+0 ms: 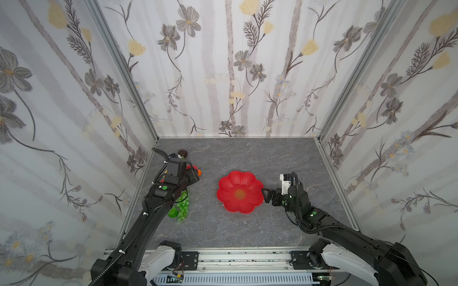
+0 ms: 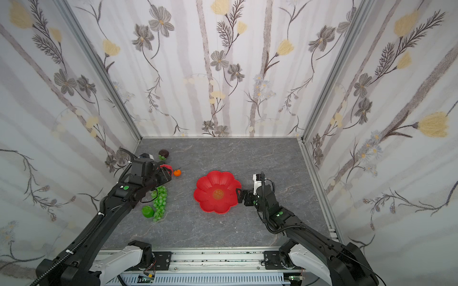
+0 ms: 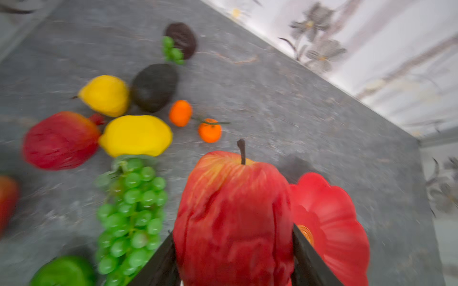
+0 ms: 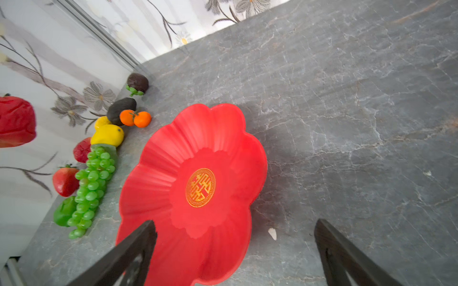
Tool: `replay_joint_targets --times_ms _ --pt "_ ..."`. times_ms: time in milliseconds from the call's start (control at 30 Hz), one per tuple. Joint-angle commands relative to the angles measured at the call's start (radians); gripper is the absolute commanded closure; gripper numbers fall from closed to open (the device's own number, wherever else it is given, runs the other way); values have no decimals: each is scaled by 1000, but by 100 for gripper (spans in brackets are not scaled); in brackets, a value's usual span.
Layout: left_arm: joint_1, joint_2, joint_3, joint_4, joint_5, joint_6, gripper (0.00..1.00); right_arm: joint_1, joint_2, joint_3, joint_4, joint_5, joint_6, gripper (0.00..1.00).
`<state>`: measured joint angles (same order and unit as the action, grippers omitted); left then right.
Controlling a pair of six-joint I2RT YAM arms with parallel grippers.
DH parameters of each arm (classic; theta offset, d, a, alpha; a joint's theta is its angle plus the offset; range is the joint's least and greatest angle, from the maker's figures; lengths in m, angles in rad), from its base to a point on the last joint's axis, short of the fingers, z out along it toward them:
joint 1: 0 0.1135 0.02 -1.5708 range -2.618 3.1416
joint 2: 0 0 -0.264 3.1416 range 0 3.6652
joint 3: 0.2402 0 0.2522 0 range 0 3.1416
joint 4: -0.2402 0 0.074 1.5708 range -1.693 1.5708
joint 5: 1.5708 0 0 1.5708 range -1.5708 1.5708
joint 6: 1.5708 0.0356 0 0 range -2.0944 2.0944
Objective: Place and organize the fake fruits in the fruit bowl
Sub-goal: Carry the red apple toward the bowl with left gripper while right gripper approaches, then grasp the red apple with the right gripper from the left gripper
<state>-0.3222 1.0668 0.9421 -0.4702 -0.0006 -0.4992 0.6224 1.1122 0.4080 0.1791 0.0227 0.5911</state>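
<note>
My left gripper [image 3: 233, 231] is shut on a red apple [image 3: 235, 210] and holds it above the table; the apple also shows in the right wrist view [image 4: 16, 121]. Under and beside it lie the grape bunch [image 3: 131, 213], a lemon [image 3: 135, 135], a pear [image 3: 105, 95], an avocado [image 3: 154, 86], two tangerines [image 3: 181, 112] and a green lime [image 2: 147, 211]. The red flower-shaped fruit bowl [image 1: 240, 192] stands empty mid-table. My right gripper [image 4: 234, 222] is open at the bowl's right rim, with nothing between its fingers.
A dark round fruit with green leaves [image 1: 183, 153] sits near the back left corner. A red ribbed fruit [image 3: 60, 140] and a strawberry [image 4: 65, 180] lie by the left wall. Patterned walls close in three sides, and a metal rail [image 1: 247, 257] runs along the front.
</note>
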Motion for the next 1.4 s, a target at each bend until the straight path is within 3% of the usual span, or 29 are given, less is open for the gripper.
replay_joint_targets --times_ms 0,133,267,600,933,1367 --pt "-124 43 29 113 48 142 51 1 -40 26 -22 -59 33 0" --pt "-310 140 31 238 -10 260 52 1 -100 43 -30 -123 50 0" --pt "-425 253 25 397 43 335 52 1 -137 64 -63 -170 62 0" --pt "-604 438 10 619 119 527 51 -1 -169 66 -57 -276 157 0" --pt "-627 451 -123 819 174 557 51 -1 -90 76 -130 -191 230 1" --pt "-629 429 -241 999 195 553 51 13 37 71 14 -325 324 14"
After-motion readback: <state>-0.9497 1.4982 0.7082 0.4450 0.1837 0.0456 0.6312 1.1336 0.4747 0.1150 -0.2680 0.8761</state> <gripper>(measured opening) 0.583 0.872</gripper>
